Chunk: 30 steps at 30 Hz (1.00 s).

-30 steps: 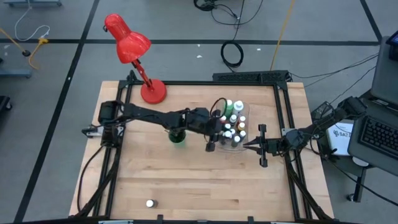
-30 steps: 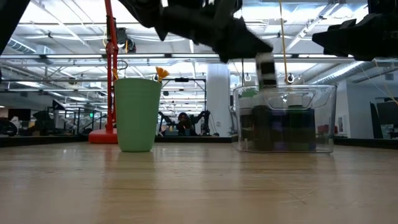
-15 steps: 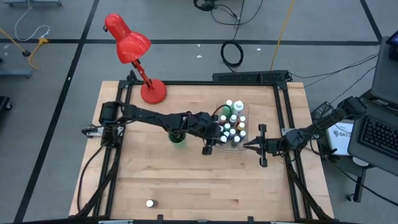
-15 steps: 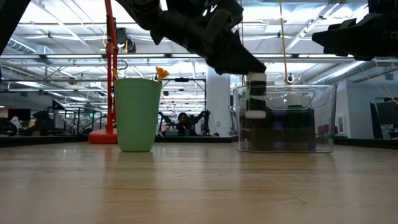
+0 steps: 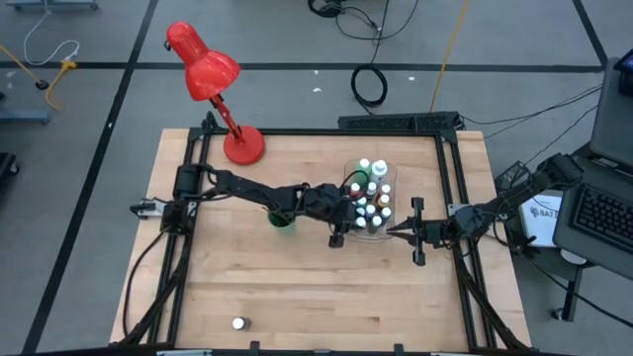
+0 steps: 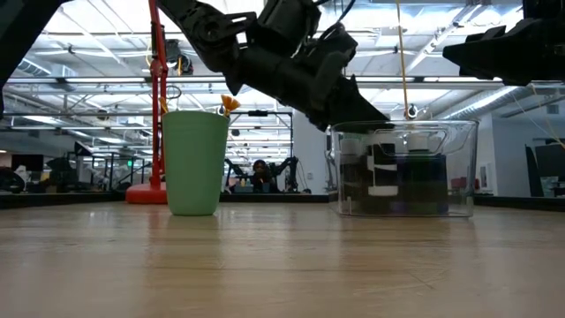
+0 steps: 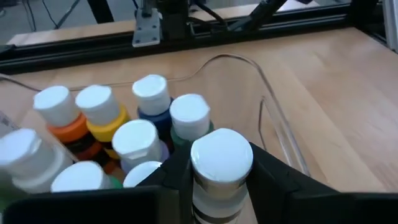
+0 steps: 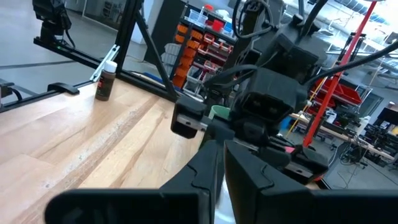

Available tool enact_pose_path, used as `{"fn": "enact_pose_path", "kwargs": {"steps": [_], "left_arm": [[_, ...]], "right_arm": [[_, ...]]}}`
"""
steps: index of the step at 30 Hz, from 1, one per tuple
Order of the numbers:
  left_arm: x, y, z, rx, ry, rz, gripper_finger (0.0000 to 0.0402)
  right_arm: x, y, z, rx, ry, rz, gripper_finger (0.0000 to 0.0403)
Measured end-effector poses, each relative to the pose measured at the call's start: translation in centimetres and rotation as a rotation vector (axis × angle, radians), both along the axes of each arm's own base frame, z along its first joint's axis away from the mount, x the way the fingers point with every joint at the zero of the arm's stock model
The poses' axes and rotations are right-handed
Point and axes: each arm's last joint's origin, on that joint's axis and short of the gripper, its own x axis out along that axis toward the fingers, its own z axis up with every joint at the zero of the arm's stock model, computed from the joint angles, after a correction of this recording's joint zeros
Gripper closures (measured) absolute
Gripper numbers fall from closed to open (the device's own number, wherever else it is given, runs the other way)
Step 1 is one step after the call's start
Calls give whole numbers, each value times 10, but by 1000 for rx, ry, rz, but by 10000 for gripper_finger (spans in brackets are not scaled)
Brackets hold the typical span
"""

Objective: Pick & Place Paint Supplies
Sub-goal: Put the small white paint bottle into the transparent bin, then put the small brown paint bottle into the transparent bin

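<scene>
Worktop (image 5: 297,287): pale wood planks, smooth, low sheen, grain visible. Tray (image 6: 459,168): clear glossy plastic, thin walls. Cup (image 6: 195,162): matt green plastic. Bottle caps (image 7: 222,155): smooth white plastic, slightly matt. Lamp (image 5: 203,61): glossy red painted metal. Left fingers (image 7: 273,174): matt black plastic. Right fingers (image 8: 205,165): matt dark plastic. Frame (image 5: 297,133) round worktop: black metal, dull.

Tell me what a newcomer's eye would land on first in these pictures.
First, the bright red desk lamp at the table's far left corner. Next, the clear plastic tray right of centre, crowded with white-capped paint bottles. There the left gripper holds another white-capped bottle at the tray's near edge, with a green cup to its left.
</scene>
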Motion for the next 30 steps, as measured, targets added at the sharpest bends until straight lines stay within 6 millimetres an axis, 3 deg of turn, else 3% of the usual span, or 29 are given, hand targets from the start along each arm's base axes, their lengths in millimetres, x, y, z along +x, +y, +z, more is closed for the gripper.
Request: {"fn": "enact_pose_path", "kwargs": {"steps": [9,15,17,20,23,27,30], "left_arm": [[-1,1,2,9,1,8,139],[-11,0,25,10,-4,-41,111],[-18,-5,45,-4,-23,-68,111],[-41,-16,83,-11,-2,-104,123],[-74,-37,114,34,84,-105,161],[-127,-82,140,183,216,-72,245],[-167,-106,159,192,232,128,318]], "right_arm": [[0,0,0,3,0,0,380],[0,0,0,3,0,1,380],[0,0,-1,0,7,1,380],[0,0,-1,-2,11,0,380],[0,0,-1,-2,11,0,380],[0,0,-1,-3,13,0,380],[0,0,-1,-5,13,0,380]]}}
